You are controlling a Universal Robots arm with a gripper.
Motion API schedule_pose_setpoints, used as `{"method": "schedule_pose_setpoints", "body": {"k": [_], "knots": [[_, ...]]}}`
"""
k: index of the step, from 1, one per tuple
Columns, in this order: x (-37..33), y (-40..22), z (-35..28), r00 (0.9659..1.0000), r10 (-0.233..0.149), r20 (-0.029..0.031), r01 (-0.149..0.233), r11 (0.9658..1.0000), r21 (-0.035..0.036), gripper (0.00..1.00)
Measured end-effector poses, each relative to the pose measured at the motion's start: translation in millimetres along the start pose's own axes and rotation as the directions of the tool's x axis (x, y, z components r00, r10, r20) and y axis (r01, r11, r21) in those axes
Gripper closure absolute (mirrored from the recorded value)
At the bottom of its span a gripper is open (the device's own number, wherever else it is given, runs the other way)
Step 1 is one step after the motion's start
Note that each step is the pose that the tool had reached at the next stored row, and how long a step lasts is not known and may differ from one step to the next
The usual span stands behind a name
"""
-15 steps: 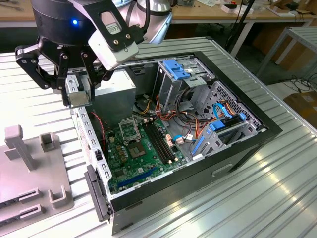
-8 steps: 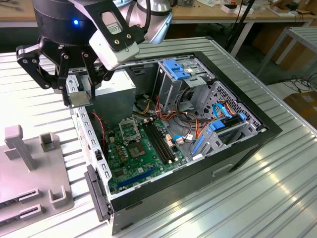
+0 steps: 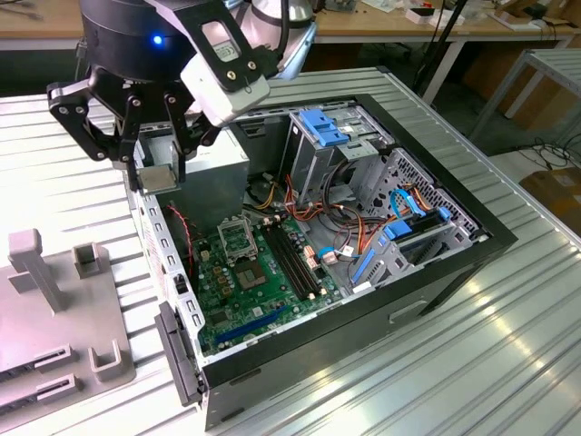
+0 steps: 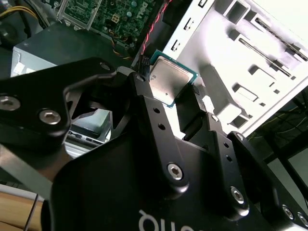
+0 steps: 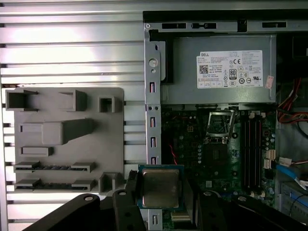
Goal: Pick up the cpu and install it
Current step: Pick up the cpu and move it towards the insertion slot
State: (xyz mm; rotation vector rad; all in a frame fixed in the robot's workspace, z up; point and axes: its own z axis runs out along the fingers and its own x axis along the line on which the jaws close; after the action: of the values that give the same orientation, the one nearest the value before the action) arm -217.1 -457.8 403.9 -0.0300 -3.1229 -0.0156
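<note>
At the exterior view's left, we see a grey fixture (image 3: 54, 318) lying on the ribbed table (image 3: 36, 191). Just to its right, the gripper (image 3: 156, 173) hangs above the case (image 3: 300, 363), over the side wall nearest the fixture. Its claw is clamped on the cpu (image 3: 156, 181), with a black finger (image 4: 149, 110) pressed against each of two opposite edges.

In both wrist views the cpu (image 4: 168, 79) (image 5: 160, 187) sits between the fingertips with its silver face toward the cameras. In the first wrist view it lies over the case's perforated metal rail (image 5: 153, 120), between the fixture and the board, well apart from the socket (image 5: 219, 126).

Further right in the exterior view, the green board (image 3: 245, 300) lies flat in the case. The socket (image 3: 238, 238) sits near the board's far end, with the dark memory slots (image 3: 295, 263) beside it. A grey box (image 5: 216, 91) with a white label sits just beyond the socket.

Rightmost, we find a metal drive cage (image 3: 318, 163) with a blue clip (image 3: 327, 127), and orange and black cables (image 3: 354, 227) bunched below it.
</note>
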Motion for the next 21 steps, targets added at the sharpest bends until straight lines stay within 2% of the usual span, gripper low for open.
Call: {"method": "schedule_pose_setpoints", "body": {"k": [12, 21], "knots": [[-17.7, 0.3, -0.3, 1.0000, 0.000, 0.0000, 0.000, 1.0000, 0.0004, 0.53], [-28.3, 0.6, -0.5, 1.0000, 0.000, 0.0000, 0.000, 1.0000, 0.0006, 0.53]]}}
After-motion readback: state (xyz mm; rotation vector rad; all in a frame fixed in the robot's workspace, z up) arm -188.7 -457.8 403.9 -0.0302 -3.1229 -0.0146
